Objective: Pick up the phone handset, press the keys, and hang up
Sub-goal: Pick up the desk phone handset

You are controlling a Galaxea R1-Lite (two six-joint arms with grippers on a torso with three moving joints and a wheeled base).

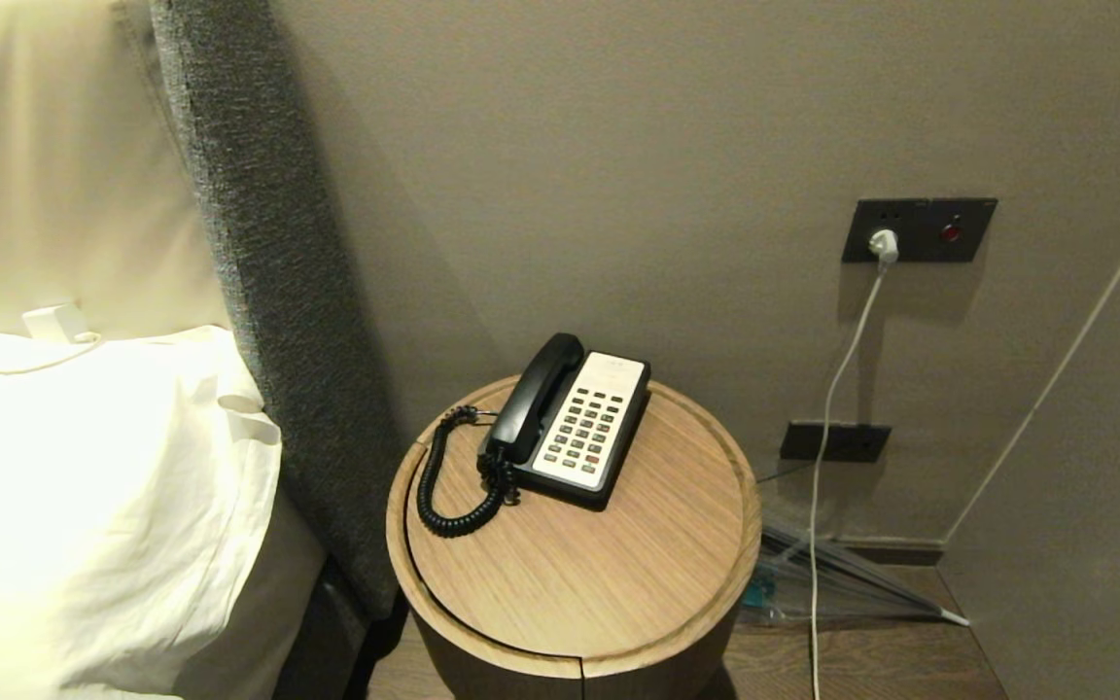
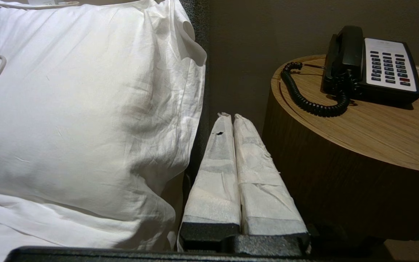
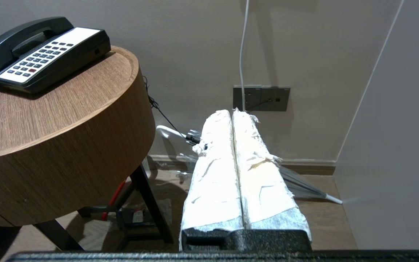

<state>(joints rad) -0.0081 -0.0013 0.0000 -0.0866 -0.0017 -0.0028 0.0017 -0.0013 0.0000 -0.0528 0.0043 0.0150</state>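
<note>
I see the bed's white pillow (image 1: 84, 506) filling the left of the head view, with the grey upholstered headboard edge (image 1: 268, 292) rising between it and the beige wall (image 1: 618, 146). Next to the headboard stands the round wooden worktop (image 1: 618, 574), and on its rear half sits the black desk phone (image 1: 584, 428), angled toward the wall. The phone handset (image 1: 536, 397) lies seated in its cradle along the phone's left side, its black coiled cord (image 1: 443, 486) looping out over the wood toward the bed. The keys (image 1: 584, 433), grey rows with one red, run across the white faceplate just right of the handset. On the wall to the right I see a dark socket plate (image 1: 918, 230) with a white plug and cable (image 1: 827, 408) hanging down, and a folded clear umbrella (image 1: 842, 578) lying on the floor below. Neither arm shows in the head view. My left claw (image 2: 228, 116) hangs low between pillow and worktop, its white-wrapped fingers pressed together on nothing. My right claw (image 3: 232, 112) sits low to the right of the worktop, aimed at the wall sockets, fingers likewise pressed together and empty.
</note>
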